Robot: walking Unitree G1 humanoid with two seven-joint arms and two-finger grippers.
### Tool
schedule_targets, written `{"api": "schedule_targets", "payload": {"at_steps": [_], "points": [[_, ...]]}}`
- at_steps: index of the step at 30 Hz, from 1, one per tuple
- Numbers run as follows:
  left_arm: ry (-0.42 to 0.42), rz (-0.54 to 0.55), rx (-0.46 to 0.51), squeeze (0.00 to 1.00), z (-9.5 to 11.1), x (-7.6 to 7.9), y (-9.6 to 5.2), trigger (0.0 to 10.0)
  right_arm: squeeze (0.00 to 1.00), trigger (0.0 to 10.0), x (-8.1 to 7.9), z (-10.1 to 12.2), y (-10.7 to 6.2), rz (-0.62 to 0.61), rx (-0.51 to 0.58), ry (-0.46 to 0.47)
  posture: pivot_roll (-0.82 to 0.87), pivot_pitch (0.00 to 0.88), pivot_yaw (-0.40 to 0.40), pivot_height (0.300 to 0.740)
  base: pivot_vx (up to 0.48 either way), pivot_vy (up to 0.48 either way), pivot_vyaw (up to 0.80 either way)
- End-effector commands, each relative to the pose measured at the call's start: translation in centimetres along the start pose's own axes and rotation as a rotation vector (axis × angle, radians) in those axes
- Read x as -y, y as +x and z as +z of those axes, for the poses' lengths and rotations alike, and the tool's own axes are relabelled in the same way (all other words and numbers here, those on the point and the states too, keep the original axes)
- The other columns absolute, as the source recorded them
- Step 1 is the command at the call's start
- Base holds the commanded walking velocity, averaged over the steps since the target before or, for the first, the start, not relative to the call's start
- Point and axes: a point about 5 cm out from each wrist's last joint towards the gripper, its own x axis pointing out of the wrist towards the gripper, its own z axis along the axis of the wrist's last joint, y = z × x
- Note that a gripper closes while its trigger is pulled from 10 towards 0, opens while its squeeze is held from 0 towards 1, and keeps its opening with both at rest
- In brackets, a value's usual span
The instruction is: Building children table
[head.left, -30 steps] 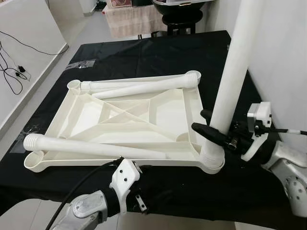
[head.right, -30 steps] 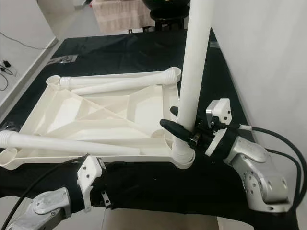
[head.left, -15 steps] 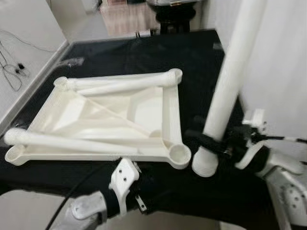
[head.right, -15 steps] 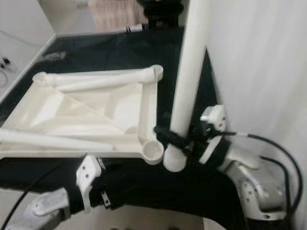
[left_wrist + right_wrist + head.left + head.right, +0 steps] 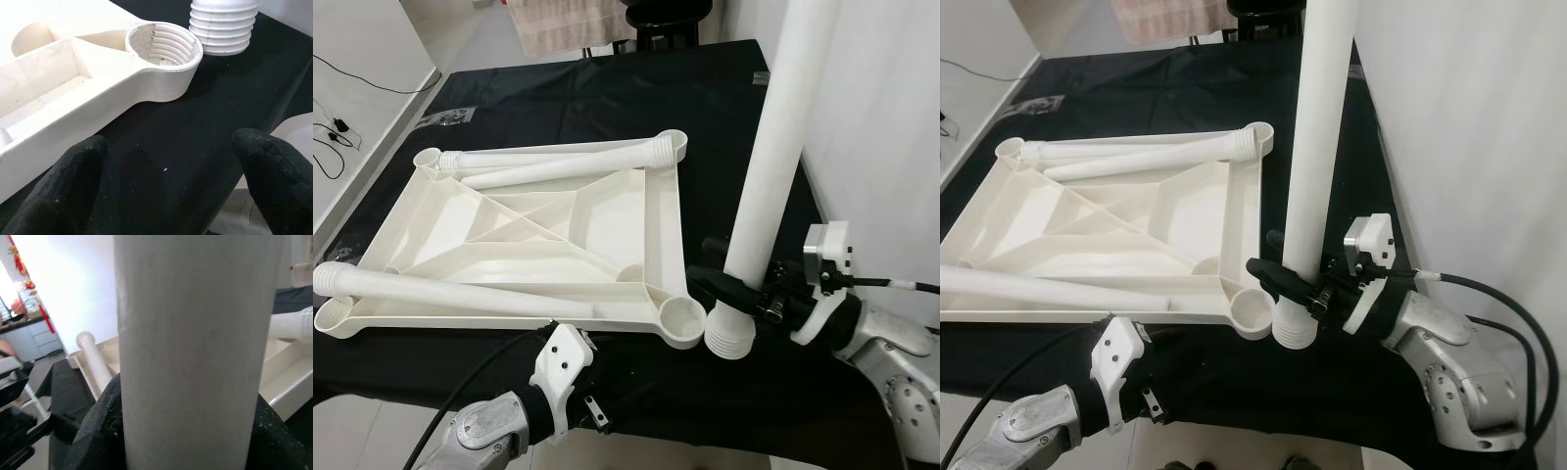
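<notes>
The white plastic tabletop (image 5: 538,235) lies upside down on the black-clothed table. My right gripper (image 5: 732,286) is shut on a white table leg (image 5: 771,166) and holds it upright. The leg's threaded end (image 5: 224,25) is down at the cloth, just right of the tabletop's empty near right corner socket (image 5: 164,45). Two more legs (image 5: 558,168) lie along the tabletop's far side. Another leg (image 5: 460,296) lies across its near side. My left gripper (image 5: 166,171) is open over the black cloth at the table's near edge, close to that socket.
A white wall (image 5: 881,117) stands close on the right of the table. The table's near edge (image 5: 636,441) runs just below my arms. A towel-draped piece of furniture (image 5: 558,24) stands beyond the far end. Cables (image 5: 333,137) hang against a wall at the left.
The upright leg was standing in the near right corner socket; now it is out of it and just to its right, still gripped. The camera has also shifted.
</notes>
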Motion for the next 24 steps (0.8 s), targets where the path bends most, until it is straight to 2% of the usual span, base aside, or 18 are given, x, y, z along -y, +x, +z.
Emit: {"api": "schedule_targets", "payload": {"at_steps": [1, 3, 8, 12, 17, 18, 19, 24], "points": [[0.007, 0.008, -0.035, 0.0, -0.4, 0.0, -0.5, 10.0, 0.0, 10.0, -0.2, 0.3, 0.3, 0.001, 0.027, -0.021, -0.1, 0.245, 0.103, 0.74, 0.0, 0.0, 0.0], [0.026, 0.002, -0.053, 0.0, -0.5, 0.2, -0.6, 10.0, 0.0, 10.0, 0.3, 0.6, 0.1, -0.025, 0.043, -0.02, -0.1, 0.247, 0.103, 0.74, 0.0, 0.48, 0.0], [0.025, 0.004, -0.051, 0.0, -0.5, 0.3, -0.7, 10.0, 0.0, 10.0, 0.2, 0.9, 0.0, -0.027, 0.054, -0.016, -0.1, 0.251, 0.104, 0.74, 0.0, 0.48, 0.0], [0.032, 0.01, -0.042, 0.0, -0.4, 0.2, -0.8, 10.0, 0.0, 10.0, -0.6, 0.8, 0.4, -0.003, 0.063, -0.003, -0.1, 0.252, 0.107, 0.74, 0.0, 0.0, 0.0], [0.032, 0.011, -0.043, 0.0, -0.4, 0.2, -0.8, 10.0, 0.0, 10.0, -0.9, 0.8, 0.6, 0.001, 0.063, -0.001, -0.1, 0.252, 0.108, 0.74, 0.0, 0.0, 0.0], [0.051, 0.007, -0.054, 0.0, -0.4, 0.2, -0.8, 10.0, 0.0, 10.0, -1.9, 0.3, 2.0, -0.004, 0.084, -0.005, -0.1, 0.248, 0.115, 0.74, 0.0, 0.0, 0.0], [0.057, 0.006, -0.057, 0.0, -0.4, 0.2, -0.8, 10.0, 0.0, 10.0, -2.1, 0.2, 2.3, -0.008, 0.092, -0.007, -0.1, 0.248, 0.115, 0.74, 0.0, 0.0, 0.0], [0.064, 0.005, -0.063, 0.0, -0.4, 0.2, -0.9, 10.0, 0.0, 10.0, -1.4, 0.1, 2.0, -0.042, 0.089, -0.019, -0.09, 0.249, 0.118, 0.74, 0.0, 0.0, 0.0]]}}
